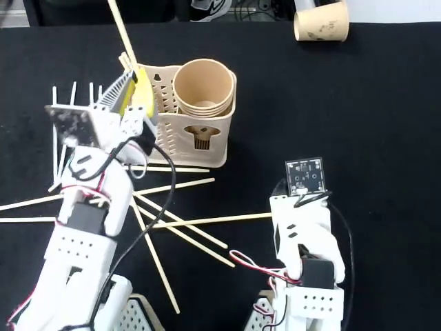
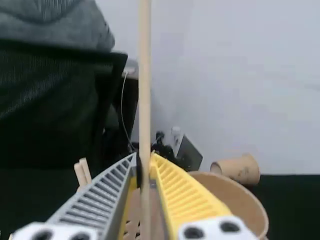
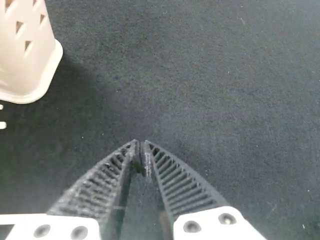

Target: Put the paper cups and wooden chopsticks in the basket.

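Note:
My left gripper [image 1: 131, 81] is shut on a wooden chopstick [image 1: 122, 31] and holds it upright over the left end of the cream basket [image 1: 196, 148]. In the left wrist view the chopstick [image 2: 144, 75] runs straight up between the grey and yellow fingers [image 2: 172, 187]. Stacked paper cups [image 1: 203, 86] stand in the basket's right part. Another paper cup [image 1: 321, 23] lies on its side at the far edge of the table. Several loose chopsticks [image 1: 186, 224] lie scattered in front of the basket. My right gripper [image 3: 140, 150] is shut with nothing in it, low over the black table.
The basket's corner [image 3: 25, 55] shows in the right wrist view. More chopsticks [image 1: 58, 138] lie to the left of the left arm. The right arm [image 1: 306, 234] sits at the front, right of the scattered sticks. A dark chair [image 2: 55, 100] stands behind the table.

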